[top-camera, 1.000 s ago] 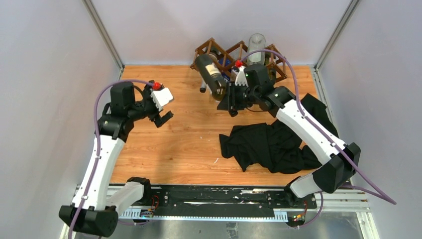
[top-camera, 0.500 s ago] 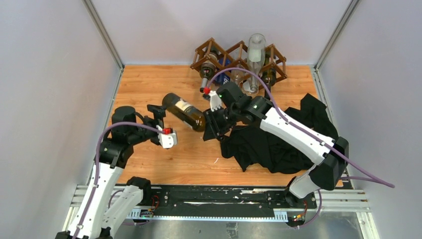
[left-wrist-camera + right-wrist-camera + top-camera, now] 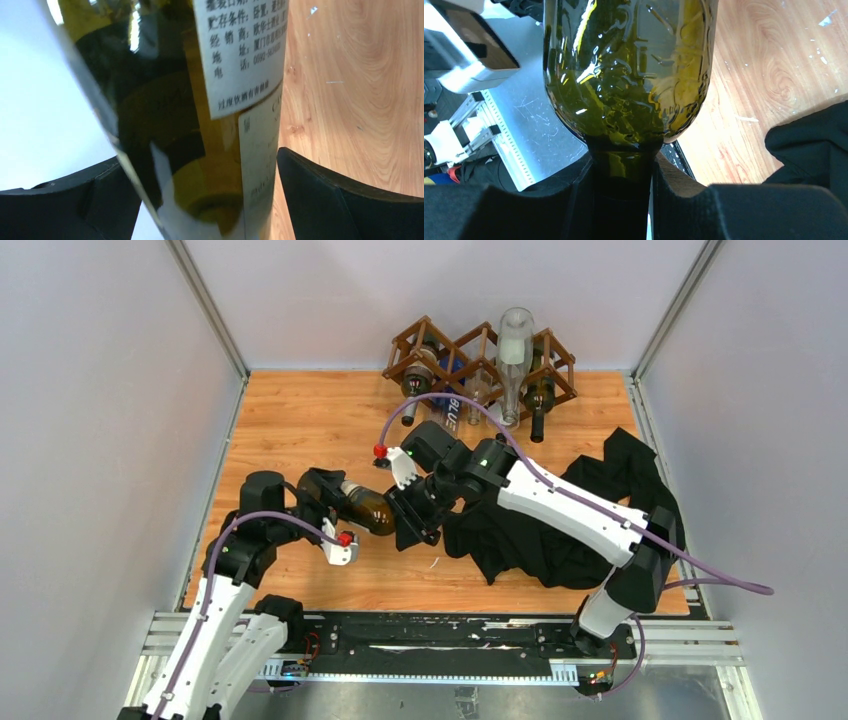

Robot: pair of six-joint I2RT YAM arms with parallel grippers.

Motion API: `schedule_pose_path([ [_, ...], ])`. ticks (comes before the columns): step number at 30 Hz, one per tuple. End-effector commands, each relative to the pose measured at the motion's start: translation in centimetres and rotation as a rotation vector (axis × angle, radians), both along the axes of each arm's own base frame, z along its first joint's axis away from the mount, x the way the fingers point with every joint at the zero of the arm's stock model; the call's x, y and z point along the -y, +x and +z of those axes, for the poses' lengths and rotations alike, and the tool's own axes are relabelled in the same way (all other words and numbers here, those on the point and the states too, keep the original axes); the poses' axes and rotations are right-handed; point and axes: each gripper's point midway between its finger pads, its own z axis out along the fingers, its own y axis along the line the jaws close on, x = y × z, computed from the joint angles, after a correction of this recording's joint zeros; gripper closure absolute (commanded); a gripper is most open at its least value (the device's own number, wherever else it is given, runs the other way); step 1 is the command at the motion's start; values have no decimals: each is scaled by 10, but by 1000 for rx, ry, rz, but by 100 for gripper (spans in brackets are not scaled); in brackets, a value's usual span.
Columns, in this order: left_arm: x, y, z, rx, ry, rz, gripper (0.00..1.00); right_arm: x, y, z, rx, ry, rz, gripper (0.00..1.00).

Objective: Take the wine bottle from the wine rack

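Left of centre in the top view, well apart from the wine rack, the wine bottle is pinched at its neck by the right gripper while the left gripper stands spread around its body, which is likely heavy, slick, breakable glass that needs support there too.

Open tabletop left of the wine rack; black cloth at right.

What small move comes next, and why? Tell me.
Probably close the left end effector on the bottle. Its body sits between the open fingers, while the right end effector is shut on the neck. The bottle is off the rack, so a second grip looks like the safe next step.
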Motion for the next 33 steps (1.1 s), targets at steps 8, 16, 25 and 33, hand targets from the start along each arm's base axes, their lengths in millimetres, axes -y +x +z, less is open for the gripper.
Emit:
schedule_pose_path([
  [8, 4, 8, -6, 50, 58, -51, 40, -26, -6, 25, 92, 90, 131, 100],
  [16, 15, 26, 40, 237, -216, 17, 100, -15, 29, 28, 184, 50, -27, 45],
  [25, 15, 36, 69, 252, -388, 82, 100, 13, 61, 76, 354, 173, -231, 15],
  [33, 7, 45, 107, 186, -621, 211, 100, 64, 84, 141, 570, 297, -462, 9],
])
